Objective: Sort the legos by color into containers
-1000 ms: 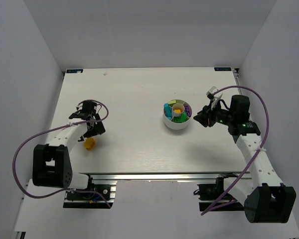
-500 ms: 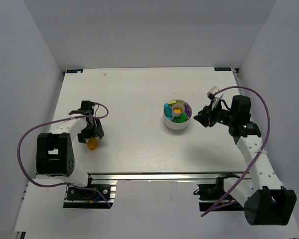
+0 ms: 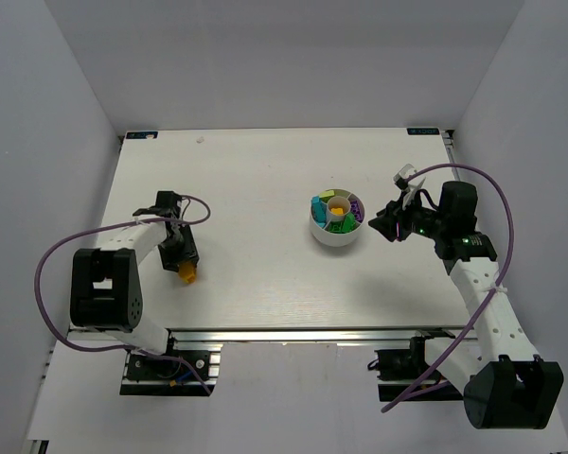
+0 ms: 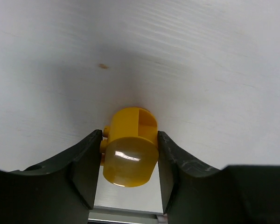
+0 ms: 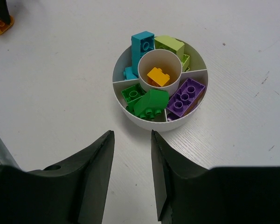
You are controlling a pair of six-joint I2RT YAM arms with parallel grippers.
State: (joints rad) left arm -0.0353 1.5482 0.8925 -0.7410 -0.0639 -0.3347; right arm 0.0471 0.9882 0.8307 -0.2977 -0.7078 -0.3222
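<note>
An orange lego [image 3: 186,274] lies on the table at the near left, seen close up in the left wrist view [image 4: 130,149]. My left gripper [image 3: 181,264] [image 4: 129,136] is shut on it, one finger against each side. The white round dish [image 3: 314,231] [image 5: 130,119] sits right of centre. Its containers hold a cyan lego [image 5: 142,42], a lime one [image 5: 169,45], a purple one [image 5: 189,95] and dark green ones [image 5: 147,103]. An orange lego [image 5: 158,76] lies in the central cup. My right gripper [image 3: 383,227] [image 5: 131,134] hovers open just right of the dish, with nothing between its fingers.
An aluminium rail [image 3: 293,336] runs along the table's near edge, close in front of the left gripper. Purple cables [image 3: 47,274] loop beside both arms. White walls enclose the table at the left, right and back.
My left gripper has come down around the orange lego and closed on it, shifting it slightly toward the near right. The right arm has barely moved.
</note>
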